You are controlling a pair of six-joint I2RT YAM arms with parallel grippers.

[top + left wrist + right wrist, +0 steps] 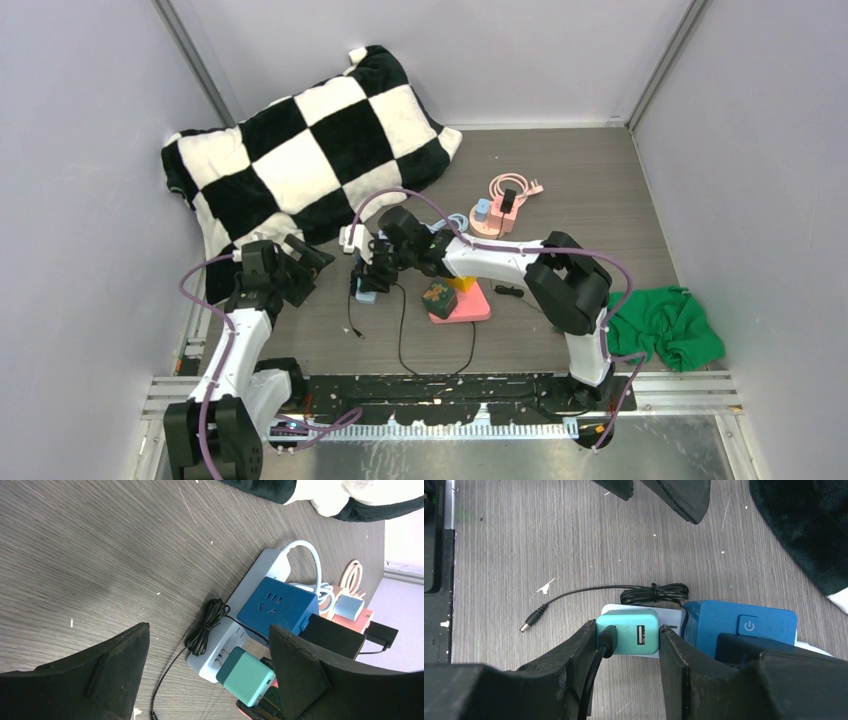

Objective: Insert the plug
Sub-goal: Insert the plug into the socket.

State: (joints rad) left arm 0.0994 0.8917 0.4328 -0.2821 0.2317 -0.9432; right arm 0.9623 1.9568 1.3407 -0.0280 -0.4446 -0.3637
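the plug (627, 637) is mint-teal with a darker teal side, the cube socket (734, 627) is deep blue, the power strip (272, 567) is pale grey-white, and the thin bundled cable (654, 594) is black. the table (600, 180) shows grey-brown wood grain. the pillow (310, 150) is a black-and-white checkerboard, the cloth (665, 325) is bright green, and the flat board (478, 303) is salmon pink.

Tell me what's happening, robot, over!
Left hand open, empty. Right hand shut on teal charger, at the power strip; fully in or not, can't tell. Blue cube plug tight beside it, cord bundle close.
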